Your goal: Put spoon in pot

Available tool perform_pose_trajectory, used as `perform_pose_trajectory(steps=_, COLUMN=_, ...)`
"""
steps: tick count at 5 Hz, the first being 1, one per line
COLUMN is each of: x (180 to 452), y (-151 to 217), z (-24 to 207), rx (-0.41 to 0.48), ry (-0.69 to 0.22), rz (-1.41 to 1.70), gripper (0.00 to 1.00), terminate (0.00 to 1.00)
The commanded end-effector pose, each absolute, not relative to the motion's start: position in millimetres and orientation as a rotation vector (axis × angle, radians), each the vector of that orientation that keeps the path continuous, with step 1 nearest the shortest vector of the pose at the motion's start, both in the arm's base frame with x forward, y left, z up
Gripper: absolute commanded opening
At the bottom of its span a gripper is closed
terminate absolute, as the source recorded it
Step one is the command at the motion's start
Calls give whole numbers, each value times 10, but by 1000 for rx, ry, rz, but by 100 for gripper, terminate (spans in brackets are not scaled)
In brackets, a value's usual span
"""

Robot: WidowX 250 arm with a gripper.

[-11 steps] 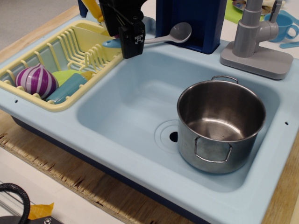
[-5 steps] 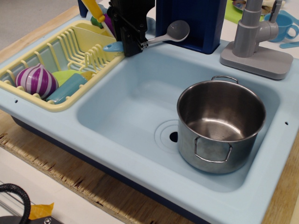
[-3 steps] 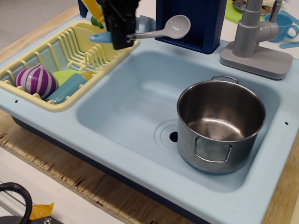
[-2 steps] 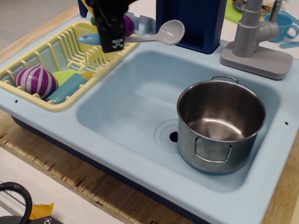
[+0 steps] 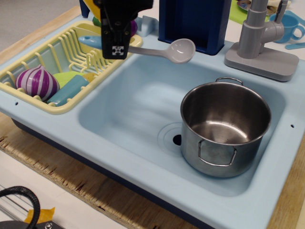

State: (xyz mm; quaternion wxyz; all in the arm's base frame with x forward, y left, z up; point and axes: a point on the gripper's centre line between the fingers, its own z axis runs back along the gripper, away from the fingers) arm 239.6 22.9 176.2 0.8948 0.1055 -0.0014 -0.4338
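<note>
Against the frame just before, we see the spoon (image 5: 159, 50) tipped lower: its grey bowl, which sat higher, in front of the dark blue block (image 5: 196, 21), now hangs just past the back rim of the sink (image 5: 138, 114), over the basin. The gripper (image 5: 116, 45) has edged slightly right and stands above the right end of the yellow dish rack (image 5: 57, 62). The pot (image 5: 224, 126) has not moved.

We read the gripper as closed on the spoon, clamping it where the light blue handle meets the grey shaft; the handle end pokes out to the left over the rack, the shaft and bowl to the right. The spoon is held in the air, clear of both sink and pot. Its long axis runs nearly left to right across the view, sloping a little downward toward the bowl, which points toward the pot side and faces hollow side up.

The pot stands upright in the right part of the basin, mouth open, well apart from the spoon's bowl. Between them lies open basin with the drain (image 5: 177, 139) at the pot's left. The blue block stands just behind the spoon, and the grey faucet (image 5: 259, 40) rises beyond the pot's far rim.
</note>
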Motion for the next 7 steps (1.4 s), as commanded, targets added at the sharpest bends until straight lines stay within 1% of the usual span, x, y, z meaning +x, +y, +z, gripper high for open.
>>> perform_pose_trajectory(steps=1, x=2377, y=-4, z=1957, rx=212, ry=4, rz=-906, gripper=0, terminate=0)
perform_pose_trajectory(steps=2, x=2347, y=-138, z=1955, rx=187, ry=136, rz=-872, gripper=0, terminate=0)
perform_pose_trajectory(steps=3, x=2351, y=-230, z=1912, rx=141, ry=178, rz=-875, gripper=0, terminate=0)
perform_pose_trajectory(steps=5, x=2342, y=-375, z=1753, rx=80, ry=331, rz=-826, gripper=0, terminate=0)
perform_pose_trajectory(steps=6, x=2373, y=-454, z=1699, rx=58, ry=349, rz=-847, gripper=100, terminate=0)
perform_pose_trajectory(steps=7, x=2373, y=-454, z=1699, rx=58, ry=349, rz=-847, gripper=100, terminate=100)
